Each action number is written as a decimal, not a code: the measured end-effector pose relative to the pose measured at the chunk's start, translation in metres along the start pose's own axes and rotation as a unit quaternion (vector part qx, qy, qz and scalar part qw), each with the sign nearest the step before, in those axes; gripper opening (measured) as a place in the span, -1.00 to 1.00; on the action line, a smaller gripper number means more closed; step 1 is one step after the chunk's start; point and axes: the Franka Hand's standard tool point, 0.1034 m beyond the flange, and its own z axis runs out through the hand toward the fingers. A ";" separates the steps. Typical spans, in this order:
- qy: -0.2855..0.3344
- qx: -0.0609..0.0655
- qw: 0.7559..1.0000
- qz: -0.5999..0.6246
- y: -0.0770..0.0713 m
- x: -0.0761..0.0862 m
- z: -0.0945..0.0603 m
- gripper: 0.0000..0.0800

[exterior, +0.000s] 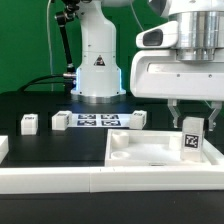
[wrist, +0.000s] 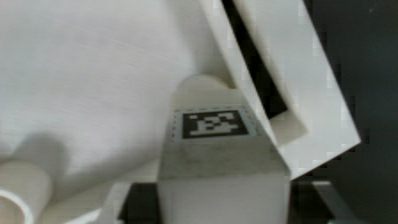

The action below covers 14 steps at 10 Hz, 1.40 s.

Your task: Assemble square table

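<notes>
The white square tabletop point(exterior: 160, 150) lies on the black table at the exterior view's right, with a raised rim and round corner sockets. My gripper point(exterior: 192, 122) is shut on a white tagged leg point(exterior: 192, 137) and holds it upright over the tabletop's right part, its lower end near the surface. In the wrist view the leg point(wrist: 222, 140) runs out from between my fingers point(wrist: 139, 198) over the tabletop point(wrist: 89, 70), near its rim point(wrist: 267, 90). Three more tagged legs lie loose on the table: one point(exterior: 29, 123), one point(exterior: 60, 119) and one point(exterior: 135, 119).
The marker board point(exterior: 97, 120) lies flat in front of the robot's white base point(exterior: 97, 65). A long white border rail point(exterior: 100, 182) runs along the front. A round socket post point(wrist: 27, 180) shows in the wrist view beside the held leg.
</notes>
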 end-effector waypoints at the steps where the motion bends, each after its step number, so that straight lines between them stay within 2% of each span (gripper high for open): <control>1: 0.005 -0.006 0.999 0.039 0.005 0.003 0.000 -0.25; 3: 0.013 -0.016 0.996 0.090 0.014 0.007 -0.001 -0.25; 4: 0.014 -0.017 0.993 0.115 0.016 0.008 0.000 -0.17; 5: 0.014 -0.015 0.992 0.125 0.014 0.007 0.000 0.17; 6: 0.014 -0.015 0.993 0.114 0.014 0.007 -0.001 0.17; 7: 0.012 -0.017 0.996 0.090 0.010 0.004 -0.005 0.52; 8: 0.010 -0.015 0.998 0.060 0.007 0.001 -0.010 0.59; 9: 0.010 -0.019 1.000 0.019 0.006 -0.001 -0.013 0.59; 10: 0.014 -0.015 1.000 -0.019 0.007 -0.003 -0.014 0.62; 14: 0.011 -0.017 0.999 -0.031 0.009 -0.005 -0.013 0.62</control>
